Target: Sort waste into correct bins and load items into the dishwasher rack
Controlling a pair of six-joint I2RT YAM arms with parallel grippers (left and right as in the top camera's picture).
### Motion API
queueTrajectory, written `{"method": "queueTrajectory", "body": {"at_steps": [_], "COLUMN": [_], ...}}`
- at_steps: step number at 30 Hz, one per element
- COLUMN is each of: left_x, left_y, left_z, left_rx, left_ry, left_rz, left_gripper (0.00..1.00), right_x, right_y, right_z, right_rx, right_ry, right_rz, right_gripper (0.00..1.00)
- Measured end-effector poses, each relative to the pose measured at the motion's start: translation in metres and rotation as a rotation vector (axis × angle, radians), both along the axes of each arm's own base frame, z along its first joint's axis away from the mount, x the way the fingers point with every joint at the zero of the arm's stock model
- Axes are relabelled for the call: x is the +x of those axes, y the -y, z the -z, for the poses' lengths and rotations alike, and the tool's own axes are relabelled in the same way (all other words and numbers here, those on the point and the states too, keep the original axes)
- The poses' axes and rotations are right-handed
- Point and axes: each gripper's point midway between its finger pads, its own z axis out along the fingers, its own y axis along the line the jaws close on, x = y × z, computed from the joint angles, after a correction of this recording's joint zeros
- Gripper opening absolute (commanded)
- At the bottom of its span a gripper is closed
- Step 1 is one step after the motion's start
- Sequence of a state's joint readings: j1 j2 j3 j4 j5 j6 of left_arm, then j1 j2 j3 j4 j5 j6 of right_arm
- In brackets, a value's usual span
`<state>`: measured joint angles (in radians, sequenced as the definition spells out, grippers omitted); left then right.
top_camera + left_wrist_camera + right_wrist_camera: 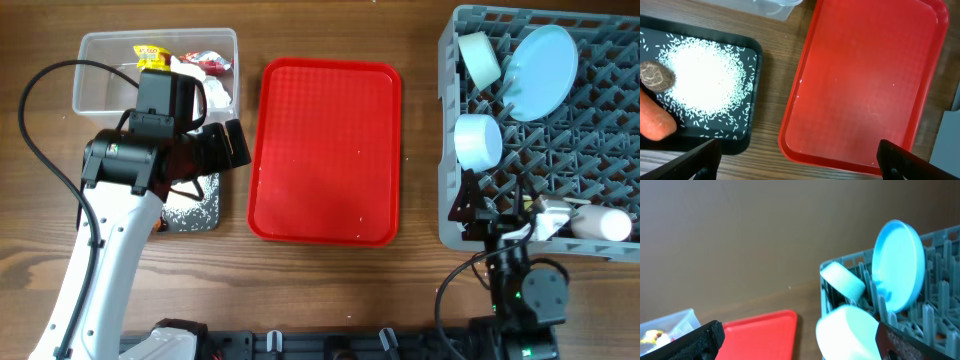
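My left gripper (228, 148) (797, 150) is open and empty, hovering between the black bin (195, 215) (747, 135) and the red tray. The bin holds white rice grains (702, 77), a brown lump (656, 76) and a carrot (655, 117). The clear tub (100, 40) holds a yellow wrapper (152, 55), a red wrapper (208, 60) and tissue (215, 88). The grey rack (600, 120) (940, 305) holds an upright blue plate (540, 58) (897, 265) and two bowls (479, 57) (478, 141). My right gripper (497, 222) (800, 330) is open and empty at the rack's front left edge, facing the nearer bowl (847, 332).
The flat red tray (325, 150) (865, 75) lies between bin and rack, with a few stray grains on it. A pale cup-like cylinder (600, 222) and a yellowish piece (550, 210) lie in the rack's front right corner. I cannot make out the spoon.
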<state>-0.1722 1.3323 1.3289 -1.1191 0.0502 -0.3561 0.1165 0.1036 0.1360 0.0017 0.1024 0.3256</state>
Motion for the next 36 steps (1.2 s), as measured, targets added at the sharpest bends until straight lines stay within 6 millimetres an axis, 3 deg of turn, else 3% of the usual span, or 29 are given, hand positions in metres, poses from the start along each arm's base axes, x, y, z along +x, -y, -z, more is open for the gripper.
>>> {"method": "queueTrajectory", "body": {"at_steps": [3, 6, 22, 25, 29, 31, 32, 34, 36], "left_x": [0.000, 0.000, -0.001, -0.005, -0.022, -0.036, -0.036, -0.034, -0.036], "left_y": [0.000, 0.000, 0.000, -0.001, -0.009, -0.024, -0.032, -0.040, -0.033], "left_z": [0.000, 0.000, 0.000, -0.009, -0.070, -0.088, -0.085, -0.062, -0.044], "left_rx": [0.000, 0.000, 0.000, -0.001, -0.055, -0.079, -0.087, -0.098, -0.097], "left_ry": [0.001, 0.001, -0.002, 0.027, 0.405, 0.649, 0.761, 0.919, 1.049], "left_rz": [0.000, 0.000, 0.000, -0.001, -0.018, -0.062, -0.088, -0.086, -0.004], "left_gripper": [1.00, 1.00, 1.00, 1.00, 1.00, 1.00, 1.00, 1.00, 1.00], "right_x": [0.000, 0.001, 0.002, 0.002, 0.002, 0.001, 0.001, 0.002, 0.002], "right_y": [0.000, -0.001, -0.002, -0.002, -0.002, -0.003, -0.003, -0.003, -0.003], "right_z": [0.028, 0.041, 0.042, 0.042, 0.042, 0.041, 0.041, 0.042, 0.042], "right_rx": [-0.050, -0.071, -0.071, -0.071, -0.071, -0.070, -0.071, -0.071, -0.071], "right_ry": [-0.014, -0.035, -0.036, -0.036, -0.033, -0.032, -0.031, -0.033, -0.033], "right_rz": [-0.001, -0.005, -0.009, -0.009, -0.010, -0.013, -0.013, -0.015, -0.016], "right_gripper": [1.00, 1.00, 1.00, 1.00, 1.00, 1.00, 1.00, 1.00, 1.00]}}
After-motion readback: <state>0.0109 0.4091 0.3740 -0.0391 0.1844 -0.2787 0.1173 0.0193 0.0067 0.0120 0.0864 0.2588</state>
